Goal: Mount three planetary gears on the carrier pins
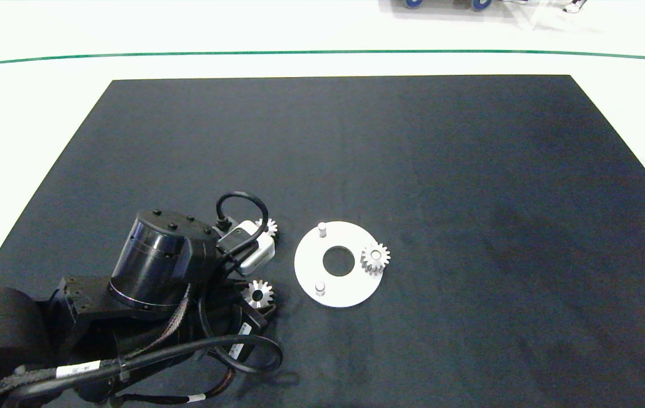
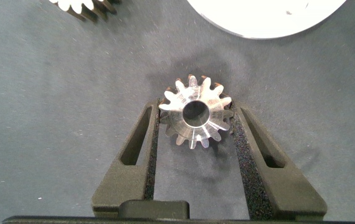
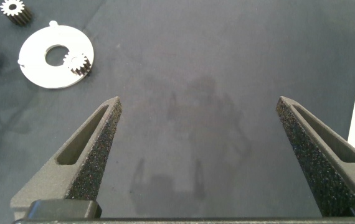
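Note:
The white carrier disc (image 1: 338, 281) lies on the mat with two bare carrier pins (image 1: 322, 228) (image 1: 320, 288). One planetary gear (image 1: 375, 259) sits on the disc's right side, covering the spot of a third pin. A second gear (image 1: 258, 293) is just above the mat, left of the disc. My left gripper (image 2: 195, 111) is shut on this gear (image 2: 196, 118), with both pads against its teeth. A third gear (image 1: 269, 228) peeks out behind the left wrist camera. The right gripper (image 3: 198, 99) hangs open over bare mat, far from the disc (image 3: 40, 68).
The black mat (image 1: 441, 170) covers the table, with white floor and a green line beyond it. My left arm (image 1: 152, 266) and its cables fill the lower left corner. The right arm is outside the head view.

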Controlling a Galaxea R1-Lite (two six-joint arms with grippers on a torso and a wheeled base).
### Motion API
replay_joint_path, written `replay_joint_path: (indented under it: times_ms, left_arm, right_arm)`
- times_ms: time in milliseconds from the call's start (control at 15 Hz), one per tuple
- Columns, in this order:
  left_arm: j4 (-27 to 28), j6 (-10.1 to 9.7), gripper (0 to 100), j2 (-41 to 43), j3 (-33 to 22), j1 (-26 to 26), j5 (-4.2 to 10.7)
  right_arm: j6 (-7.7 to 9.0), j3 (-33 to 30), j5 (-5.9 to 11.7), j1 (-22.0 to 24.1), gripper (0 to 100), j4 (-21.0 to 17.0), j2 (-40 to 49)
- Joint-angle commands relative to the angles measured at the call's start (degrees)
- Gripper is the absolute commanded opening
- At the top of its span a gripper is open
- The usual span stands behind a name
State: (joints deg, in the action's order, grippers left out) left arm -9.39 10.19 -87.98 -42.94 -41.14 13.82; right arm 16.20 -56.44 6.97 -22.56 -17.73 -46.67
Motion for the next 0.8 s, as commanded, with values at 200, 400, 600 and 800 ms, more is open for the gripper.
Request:
replay_joint_path:
  times_ms: [200, 400, 600, 800]
  left_arm:
    - [-0.02, 0.00, 19, 1.58, -1.36, -2.19, 0.15]
    - [0.07, -0.08, 19, 1.23, -5.05, -4.82, 0.15]
    - [0.16, -0.08, 19, 0.79, -6.72, -6.58, 0.15]
    - [-0.02, -0.17, 19, 0.35, -6.81, -7.99, 0.15]
  right_arm:
    - [0.15, -0.42, 0.41, 0.06, 100, -0.12, -0.18]
    - [0.15, -0.42, 0.50, 0.24, 100, -0.12, 0.00]
    - [0.06, -0.42, 0.50, 0.15, 100, -0.12, 0.00]
    - [0.06, -0.42, 0.50, 0.24, 100, 1.20, 0.17]
